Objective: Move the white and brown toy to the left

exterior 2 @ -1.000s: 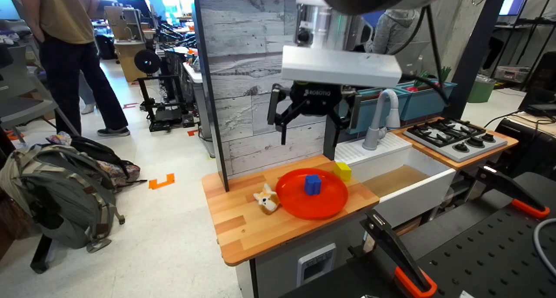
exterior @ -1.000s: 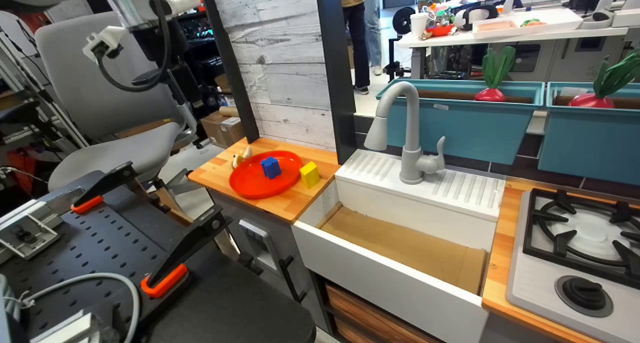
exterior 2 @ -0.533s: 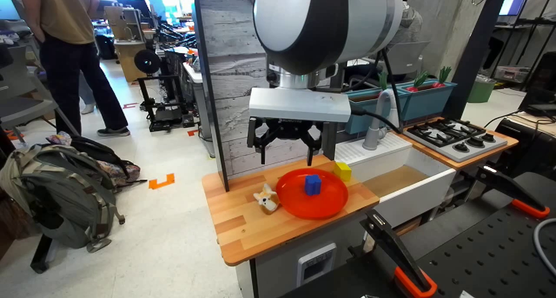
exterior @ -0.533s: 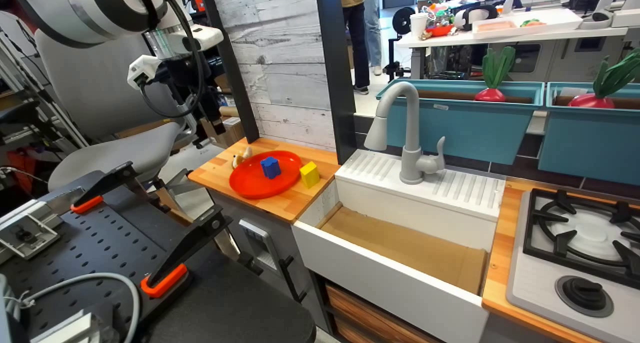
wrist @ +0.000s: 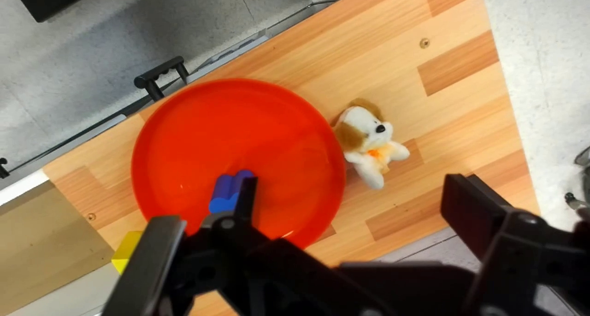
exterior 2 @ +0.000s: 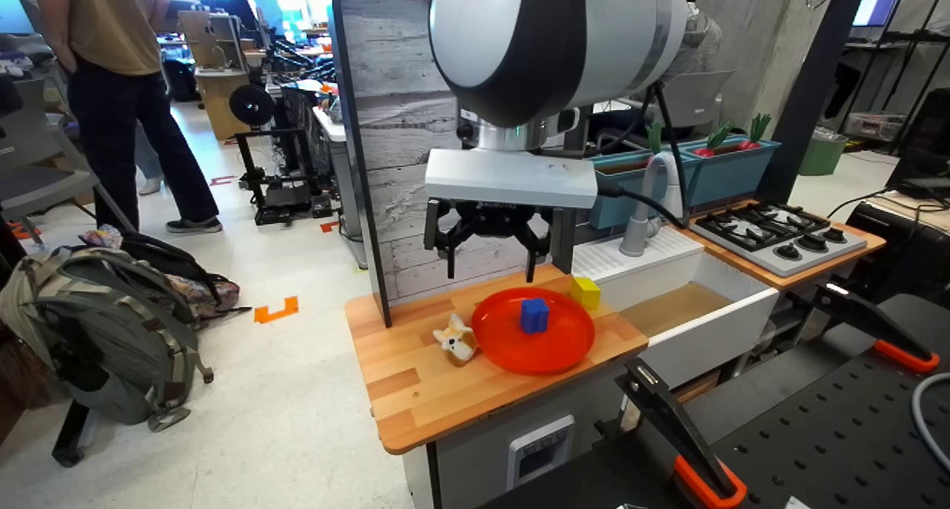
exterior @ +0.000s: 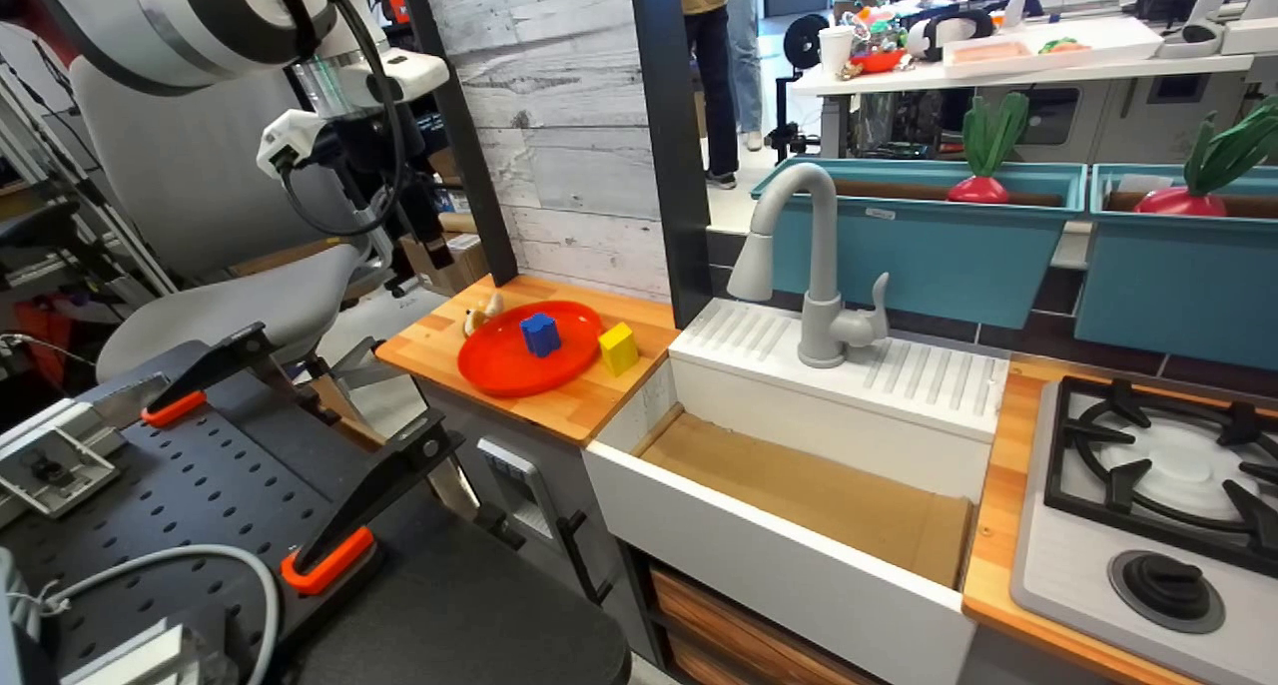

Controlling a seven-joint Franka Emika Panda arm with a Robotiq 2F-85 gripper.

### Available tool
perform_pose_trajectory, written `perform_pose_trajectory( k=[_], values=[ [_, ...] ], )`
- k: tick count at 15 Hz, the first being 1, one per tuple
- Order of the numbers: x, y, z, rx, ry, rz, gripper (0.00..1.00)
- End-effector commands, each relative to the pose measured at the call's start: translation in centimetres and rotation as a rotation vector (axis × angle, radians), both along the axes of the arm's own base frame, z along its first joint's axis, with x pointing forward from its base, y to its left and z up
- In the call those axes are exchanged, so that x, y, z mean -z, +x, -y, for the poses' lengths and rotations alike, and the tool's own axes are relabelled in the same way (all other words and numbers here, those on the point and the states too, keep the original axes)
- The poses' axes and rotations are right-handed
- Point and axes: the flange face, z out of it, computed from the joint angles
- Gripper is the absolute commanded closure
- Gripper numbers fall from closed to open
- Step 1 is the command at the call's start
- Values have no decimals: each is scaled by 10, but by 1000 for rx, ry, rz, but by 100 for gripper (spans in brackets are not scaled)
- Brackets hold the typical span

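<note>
The white and brown toy is a small plush dog (exterior 2: 456,342) on the wooden counter (exterior 2: 415,412), beside the red plate's rim. It also shows in the wrist view (wrist: 362,122), seemingly at the rim. In an exterior view the plush dog (exterior: 483,314) is partly hidden behind the plate. My gripper (exterior 2: 490,277) is open and empty, pointing down above the counter and plate. In the wrist view the gripper (wrist: 351,181) has its fingers wide apart, with the toy ahead of the gap.
The red plate (exterior 2: 505,357) holds a blue block (exterior 2: 534,316). A yellow block (exterior 2: 585,292) stands beside the plate near the white sink (exterior 2: 705,331). A wood-plank wall panel (exterior 2: 401,153) rises behind the counter. A grey faucet (exterior 2: 644,212) stands at the sink.
Between one second and half a second ago the arm came down towards the counter, its gripper staying open. Since then it has barely moved. The toy, plate and blocks have not moved.
</note>
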Motion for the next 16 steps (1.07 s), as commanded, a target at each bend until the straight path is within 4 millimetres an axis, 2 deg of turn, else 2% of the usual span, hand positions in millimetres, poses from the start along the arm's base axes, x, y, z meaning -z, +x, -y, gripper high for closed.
perform_pose_trajectory(
  k=[1,5,10,16],
  values=[
    [13,7,-14,-6,-6,17,0],
    [32,18,-30,-30,-13,25,0],
    [59,37,-38,-53,-24,18,0],
    [104,50,-48,-75,-30,-20,0]
  ],
)
